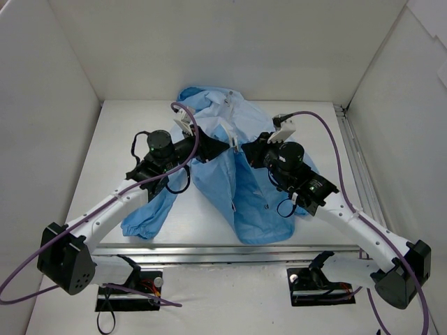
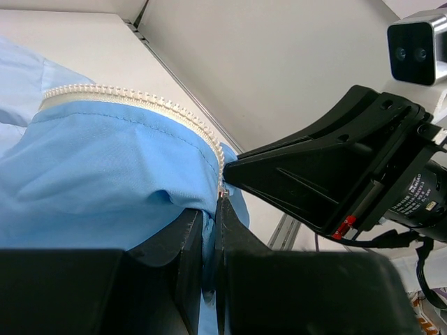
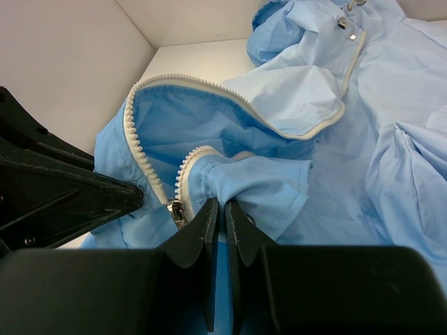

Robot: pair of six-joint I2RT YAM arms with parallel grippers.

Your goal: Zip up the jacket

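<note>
This looks like a robot test cell in a lab. Plain white panels [image 1: 49,105] wall in a white table [image 1: 119,132] on three sides. Metal rails [image 1: 355,160] line its right and near edges, where two cabled arms [image 1: 105,209] are bolted.

Both arms reach in over the table [image 1: 119,139], and the left gripper [image 1: 216,145] and right gripper [image 1: 242,148] meet almost nose to nose at the bunched middle of the light-blue jacket [image 1: 255,202]. The jacket lies crumpled, one sleeve [image 1: 150,213] trailing toward the near left, its gathered cuff at the table's front edge. Purple cables [image 1: 328,129] loop along each arm.
</note>
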